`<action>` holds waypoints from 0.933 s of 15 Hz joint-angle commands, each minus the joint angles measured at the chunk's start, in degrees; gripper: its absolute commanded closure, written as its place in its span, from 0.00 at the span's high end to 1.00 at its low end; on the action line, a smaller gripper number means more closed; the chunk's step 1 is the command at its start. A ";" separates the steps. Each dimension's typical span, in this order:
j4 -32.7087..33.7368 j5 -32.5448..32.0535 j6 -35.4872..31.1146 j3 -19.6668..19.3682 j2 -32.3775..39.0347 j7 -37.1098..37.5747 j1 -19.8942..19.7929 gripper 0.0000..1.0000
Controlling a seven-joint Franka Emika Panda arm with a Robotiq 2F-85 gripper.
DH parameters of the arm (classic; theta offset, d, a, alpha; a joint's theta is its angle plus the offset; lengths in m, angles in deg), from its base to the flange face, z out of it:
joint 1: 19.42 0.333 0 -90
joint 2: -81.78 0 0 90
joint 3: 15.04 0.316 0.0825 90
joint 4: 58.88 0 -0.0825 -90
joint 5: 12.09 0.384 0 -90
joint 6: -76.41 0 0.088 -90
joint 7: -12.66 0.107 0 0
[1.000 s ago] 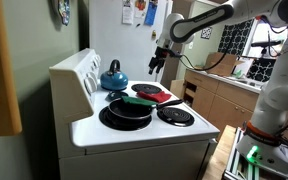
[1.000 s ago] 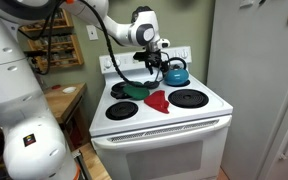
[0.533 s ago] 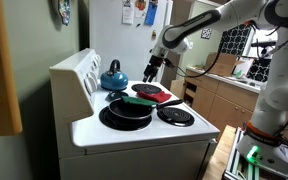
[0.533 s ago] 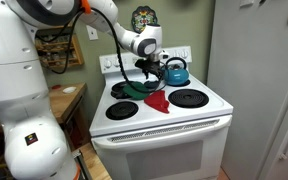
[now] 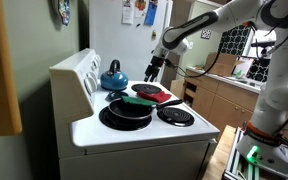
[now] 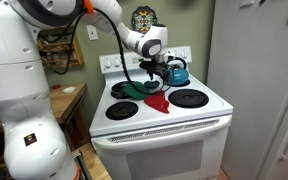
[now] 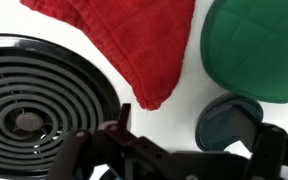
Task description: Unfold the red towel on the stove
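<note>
Red towel (image 7: 134,50) lies folded on stove top, green thing (image 7: 254,50) just beside. My jaws wide open, empty, above towel; lower than one second ago.

White stove top (image 6: 170,121) low in the middle of both exterior views, with round black burners. Red towel (image 6: 158,101) flat near the middle, among the burners. Blue kettle (image 6: 174,70) on a burner just above it in the frame. Black pan (image 5: 124,115) with a green pot holder (image 5: 137,101) on a burner at lower middle. Bare coil burner (image 7: 34,90) at left of the wrist view, just beside the towel's corner.
</note>
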 commanded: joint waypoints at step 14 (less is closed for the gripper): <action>3.08 14.36 4.90 0.89 9.14 -14.53 -4.99 0.83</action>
